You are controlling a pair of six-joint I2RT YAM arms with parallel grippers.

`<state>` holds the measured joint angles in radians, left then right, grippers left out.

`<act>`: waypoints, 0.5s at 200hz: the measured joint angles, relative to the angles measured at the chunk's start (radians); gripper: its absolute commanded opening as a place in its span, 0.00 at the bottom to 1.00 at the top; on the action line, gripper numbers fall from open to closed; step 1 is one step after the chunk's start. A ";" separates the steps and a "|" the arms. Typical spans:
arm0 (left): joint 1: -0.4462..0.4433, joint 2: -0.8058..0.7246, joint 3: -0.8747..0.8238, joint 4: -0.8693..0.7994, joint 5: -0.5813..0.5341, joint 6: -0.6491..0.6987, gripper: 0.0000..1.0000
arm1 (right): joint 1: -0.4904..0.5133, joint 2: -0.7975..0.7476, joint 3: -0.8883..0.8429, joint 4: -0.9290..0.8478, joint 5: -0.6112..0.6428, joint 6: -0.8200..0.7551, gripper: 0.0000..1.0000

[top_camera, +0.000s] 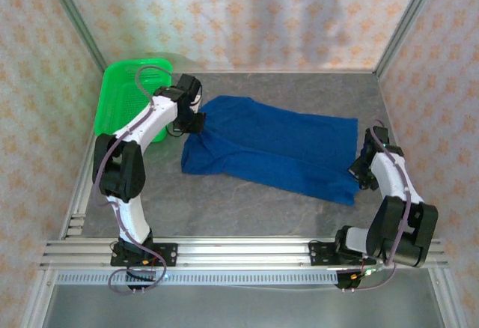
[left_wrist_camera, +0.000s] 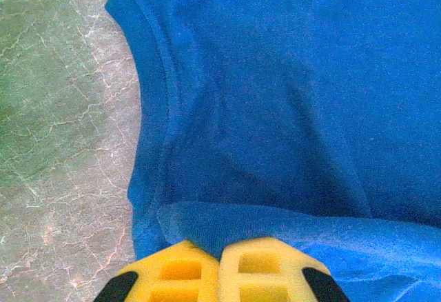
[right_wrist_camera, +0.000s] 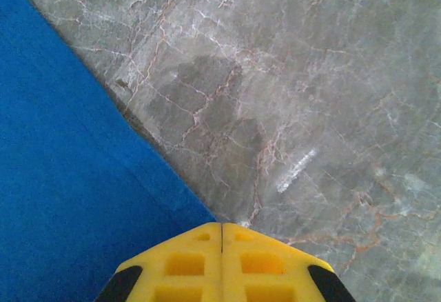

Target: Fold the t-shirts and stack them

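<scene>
Left pincer [left_wrist_camera: 220,248] and right pincer [right_wrist_camera: 222,229] are both clamped on the royal-blue cotton t-shirt [top_camera: 277,144].
Seen from above, its long axis runs from left, nine o'clock, to right, three o'clock.

The t-shirt [top_camera: 277,144] is matt knit cloth, the table [top_camera: 247,208] smooth, faintly shiny veined stone-look, the basket [top_camera: 116,96] glossy plastic.
</scene>
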<state>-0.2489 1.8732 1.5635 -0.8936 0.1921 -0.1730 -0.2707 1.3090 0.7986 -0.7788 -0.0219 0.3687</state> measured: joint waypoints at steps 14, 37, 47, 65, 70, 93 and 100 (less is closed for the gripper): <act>0.000 0.008 0.001 0.000 -0.006 0.000 0.00 | 0.000 0.023 0.001 0.015 -0.004 -0.003 0.00; 0.000 0.019 0.002 0.000 -0.017 0.000 0.00 | 0.000 0.060 0.008 0.038 -0.005 -0.007 0.00; 0.000 0.022 0.005 0.000 -0.018 0.000 0.00 | 0.000 0.078 0.013 0.048 -0.005 -0.007 0.00; 0.000 0.025 0.007 0.000 -0.018 0.000 0.00 | 0.000 0.100 0.018 0.064 -0.008 -0.013 0.00; 0.000 0.028 0.008 0.000 -0.018 0.000 0.00 | 0.000 0.106 0.020 0.068 -0.008 -0.014 0.00; 0.000 0.053 0.027 0.000 -0.019 0.000 0.00 | 0.000 0.138 0.029 0.083 -0.008 -0.015 0.00; 0.000 0.061 0.032 0.000 -0.020 0.000 0.00 | 0.000 0.148 0.033 0.088 -0.008 -0.018 0.00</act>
<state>-0.2489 1.9343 1.5959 -0.8940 0.1719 -0.1734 -0.2707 1.4567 0.8318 -0.6910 -0.0296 0.3511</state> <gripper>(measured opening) 0.048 0.042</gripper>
